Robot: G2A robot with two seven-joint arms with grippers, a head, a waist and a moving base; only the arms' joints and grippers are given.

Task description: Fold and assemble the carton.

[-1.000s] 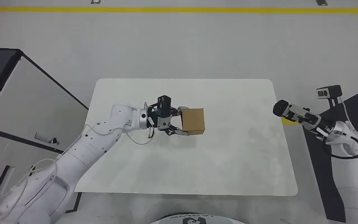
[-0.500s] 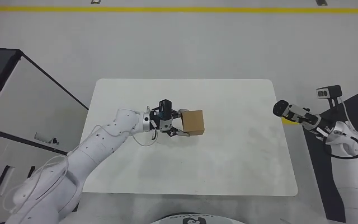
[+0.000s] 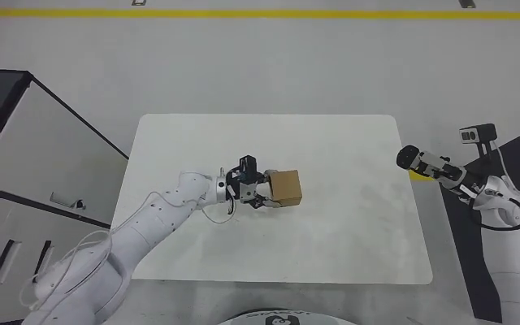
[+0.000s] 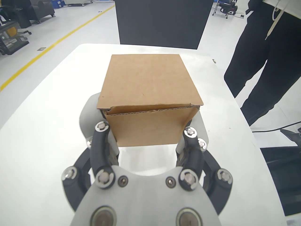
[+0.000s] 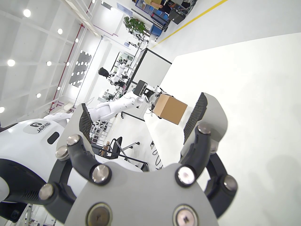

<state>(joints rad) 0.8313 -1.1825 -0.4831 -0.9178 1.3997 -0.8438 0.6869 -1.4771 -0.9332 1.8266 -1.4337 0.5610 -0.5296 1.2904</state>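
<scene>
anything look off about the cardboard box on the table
The brown cardboard carton has its top flap not seated flush: at the end held by the left gripper its ragged edge overhangs the wall, with a dark gap beneath. Nothing spilled.

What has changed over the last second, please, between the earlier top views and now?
The left claw, shut on the carton, carried it a little toward the robot's side of the table and turned it slightly. The grip is unchanged; the right claw stays open by the table's edge, unmoved.
</scene>
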